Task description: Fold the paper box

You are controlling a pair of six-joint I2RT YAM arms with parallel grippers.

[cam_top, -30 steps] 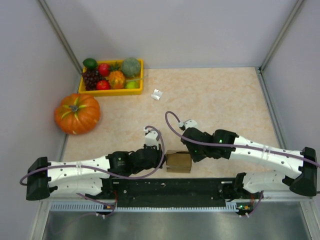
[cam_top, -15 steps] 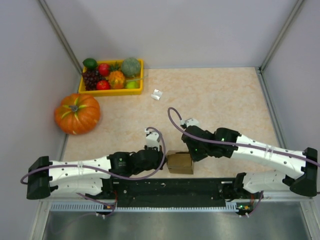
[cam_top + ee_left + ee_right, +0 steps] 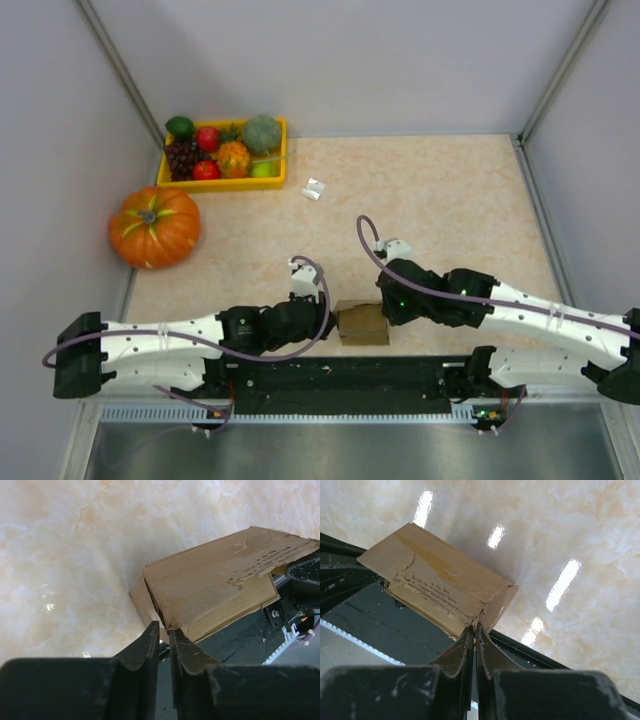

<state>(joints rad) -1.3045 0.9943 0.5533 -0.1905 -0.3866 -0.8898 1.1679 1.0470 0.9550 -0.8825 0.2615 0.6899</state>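
Left pincer (image 3: 164, 630) and right pincer (image 3: 474, 629) meet the paper box (image 3: 361, 323) from opposite sides.
The brown kraft box is held up over the near edge of the desk (image 3: 440, 200), between the arms, already a small block with one ragged flap edge. The left jaws stand a sliver apart at a corner; whether they pinch cardboard cannot be told. The right jaws are closed tight, tips against the opposite corner, pinching the cardboard edge. Folding looks nearly finished; next likely calls for pressing that flap flat. No brand or writing is readable.
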